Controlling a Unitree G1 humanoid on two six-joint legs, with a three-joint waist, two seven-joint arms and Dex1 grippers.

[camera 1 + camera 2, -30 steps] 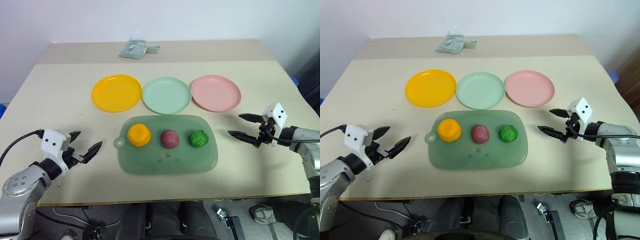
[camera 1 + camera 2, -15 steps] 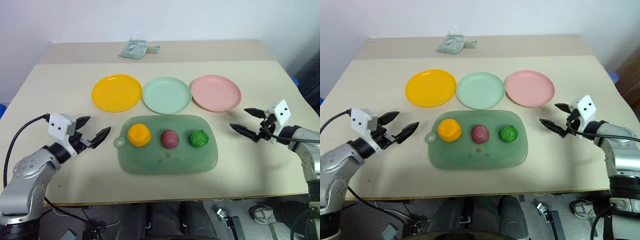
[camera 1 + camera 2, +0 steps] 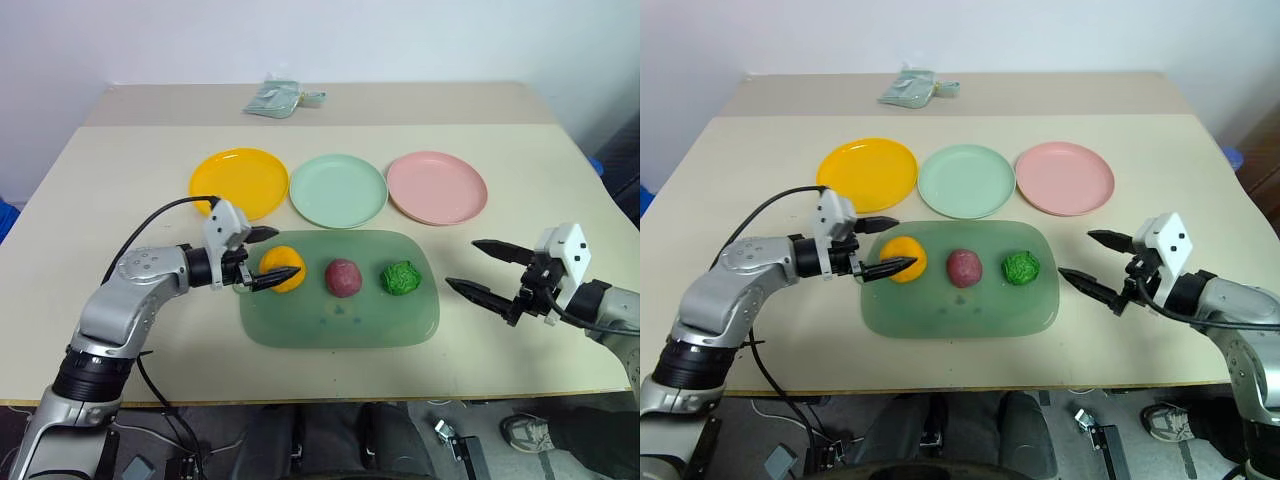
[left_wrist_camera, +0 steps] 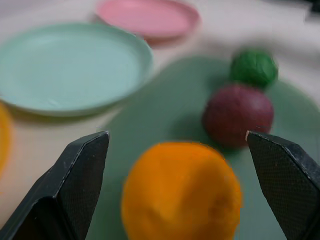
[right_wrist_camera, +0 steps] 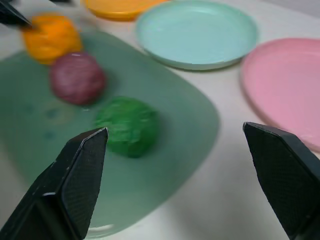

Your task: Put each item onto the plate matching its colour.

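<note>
Three toy foods, all on green board (image 3: 340, 320) at bench (image 3: 120, 180) centre: orange lump (image 3: 283, 268), maroon ball (image 3: 343, 277), green ball (image 3: 401, 277); yellow plate (image 3: 238, 182), mint plate (image 3: 338, 190), pink plate (image 3: 437, 187) bare, just behind the board. Left hand (image 3: 268, 258) spread wide w/ fingers either side of orange lump, not clamped; right hand (image 3: 483, 268) released, holding nothing, apart from board's right edge. Step: first pick — next needs closing on lump, lifting, carrying to yellow plate.

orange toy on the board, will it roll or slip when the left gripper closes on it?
The orange lump looks rounded, so it may roll on the smooth green board. Its matte, slightly uneven skin probably grips fine. The left gripper is open around it.
</note>
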